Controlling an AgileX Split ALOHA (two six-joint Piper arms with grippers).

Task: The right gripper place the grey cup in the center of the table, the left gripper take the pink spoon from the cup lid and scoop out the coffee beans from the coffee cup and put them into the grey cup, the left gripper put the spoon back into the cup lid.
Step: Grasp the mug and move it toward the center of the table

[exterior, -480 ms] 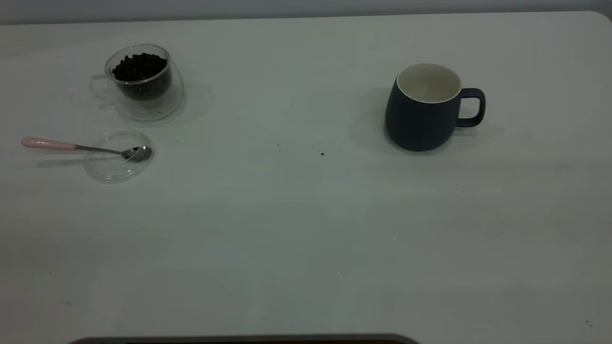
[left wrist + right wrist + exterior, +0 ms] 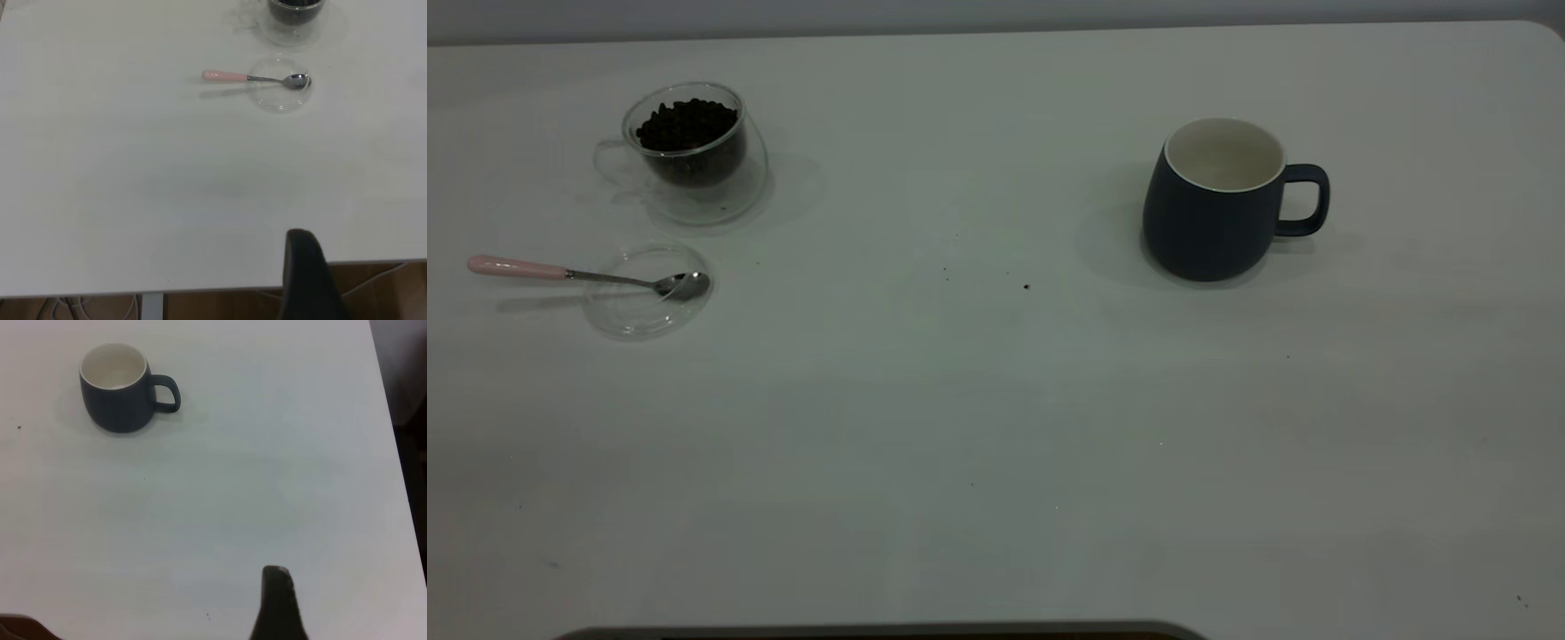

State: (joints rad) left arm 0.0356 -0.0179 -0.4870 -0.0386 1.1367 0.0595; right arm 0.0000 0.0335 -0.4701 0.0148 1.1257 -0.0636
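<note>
Exterior view shows no arms at all; each pincer appears only in its own wrist cam as a single dark tip, left pincer over the near tabletop edge, right pincer likewise, so can't tell if either is apart or together. Tabletop white w/ a few dark specks. Grey cup stands upright on the right half, handle pointing right, inside off-white. Coffee cup far left, coffee beans heaped inside; its clear handle is hard to make out. Left wrist cam cuts this cup off at the frame edge. Cup lid lies just in front of it. Pink spoon lies w/ bowl in lid, long axis left-right, pink handle sticking out leftward past the rim. Vs 0.5 s ago: nothing moved.
</note>
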